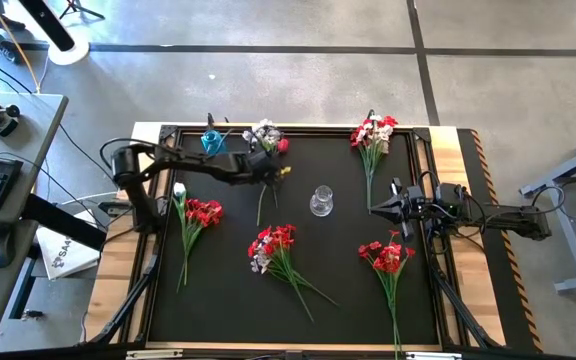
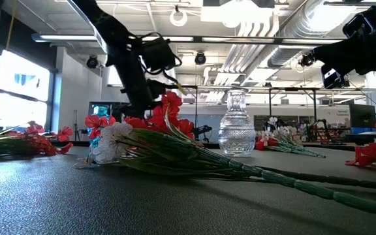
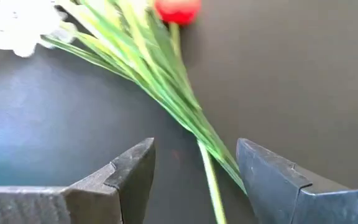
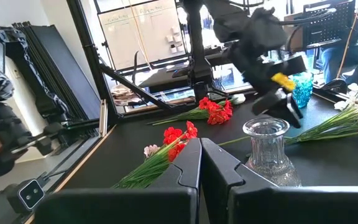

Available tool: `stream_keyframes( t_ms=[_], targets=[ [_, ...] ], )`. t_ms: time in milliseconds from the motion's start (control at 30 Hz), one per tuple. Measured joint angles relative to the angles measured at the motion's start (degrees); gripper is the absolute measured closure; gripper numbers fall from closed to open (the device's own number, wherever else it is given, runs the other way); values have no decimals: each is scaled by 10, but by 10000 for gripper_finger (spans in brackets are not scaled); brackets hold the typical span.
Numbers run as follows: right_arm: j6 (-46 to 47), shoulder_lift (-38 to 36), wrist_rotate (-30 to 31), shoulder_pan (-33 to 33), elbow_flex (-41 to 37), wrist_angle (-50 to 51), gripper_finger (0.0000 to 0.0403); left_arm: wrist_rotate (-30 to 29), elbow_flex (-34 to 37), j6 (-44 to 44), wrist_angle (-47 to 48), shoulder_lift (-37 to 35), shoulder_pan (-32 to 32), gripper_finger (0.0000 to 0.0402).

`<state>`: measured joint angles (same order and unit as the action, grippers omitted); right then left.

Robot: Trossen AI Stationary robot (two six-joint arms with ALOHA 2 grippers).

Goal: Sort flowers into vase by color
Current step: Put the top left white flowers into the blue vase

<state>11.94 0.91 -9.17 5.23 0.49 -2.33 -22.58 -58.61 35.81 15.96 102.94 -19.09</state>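
My left hand (image 3: pixel 194 180) hung spread over the green stem (image 3: pixel 211 180) near the surface's far edge; centring before pinching seemed wise.

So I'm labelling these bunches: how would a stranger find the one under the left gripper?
On the black mat, look along the far edge beside the blue vase. The white bunch lies there, its stem between the open left gripper fingers; a separate red bloom lies beside it.

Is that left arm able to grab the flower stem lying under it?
Probably yes: the left tool hangs open over the green-stemmed white sprig, its stem between the fingers, nothing blocking.
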Motion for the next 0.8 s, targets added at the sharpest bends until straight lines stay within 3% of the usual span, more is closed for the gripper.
stream_keyframes(
  t_ms=[300,500,800],
  targets=[
    [0,0,0,0,0,0,402,71,0,0,-79,41,-48,190],
    [0,1,0,0,0,0,402,76,0,1,-99,57,-56,195],
    [0,1,0,0,0,0,402,78,0,-9,-98,59,-57,278]
  ],
)
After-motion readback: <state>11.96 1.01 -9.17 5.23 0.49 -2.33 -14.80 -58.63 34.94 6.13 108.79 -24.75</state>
